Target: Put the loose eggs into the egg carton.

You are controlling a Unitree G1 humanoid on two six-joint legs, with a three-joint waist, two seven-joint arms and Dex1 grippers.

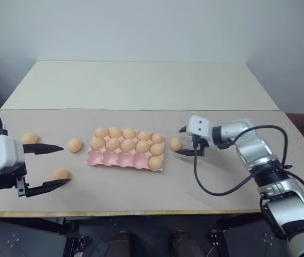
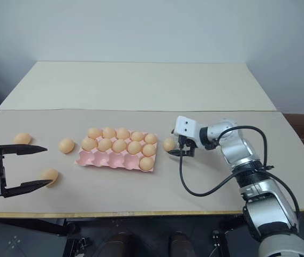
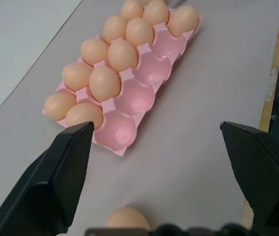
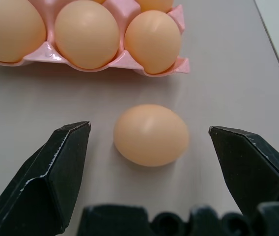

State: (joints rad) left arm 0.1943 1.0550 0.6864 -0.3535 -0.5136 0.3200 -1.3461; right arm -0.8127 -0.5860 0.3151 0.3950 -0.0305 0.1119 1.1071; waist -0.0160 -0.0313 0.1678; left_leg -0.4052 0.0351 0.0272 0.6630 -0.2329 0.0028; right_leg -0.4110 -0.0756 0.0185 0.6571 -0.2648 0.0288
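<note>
the egg carton [image 1: 124, 158] lies on the brown table [image 1: 141, 184], and everything else is placed from it. its far and middle rows are full of eggs, and the near row holds one egg [image 1: 155, 163] at the carton's right end. the left wrist view shows the other near cups [image 3: 129, 101] bare and pink, which the head views only hint at.

just off the carton's right end lies a loose egg [image 1: 175, 143]. the right gripper [image 1: 183, 141] is spread wide with this egg between its fingers; the right wrist view shows clear table on both sides of the egg [image 4: 151, 134], so nothing is gripped, a gap the head views cannot settle.

left of the carton lie three more loose eggs: one just beside it [image 1: 75, 145], one further left [image 1: 29, 138], one nearer the table's front edge [image 1: 60, 174]. the left gripper [image 1: 59, 165] hangs there, released and empty, its lower finger [image 1: 47, 186] near that front egg.
</note>
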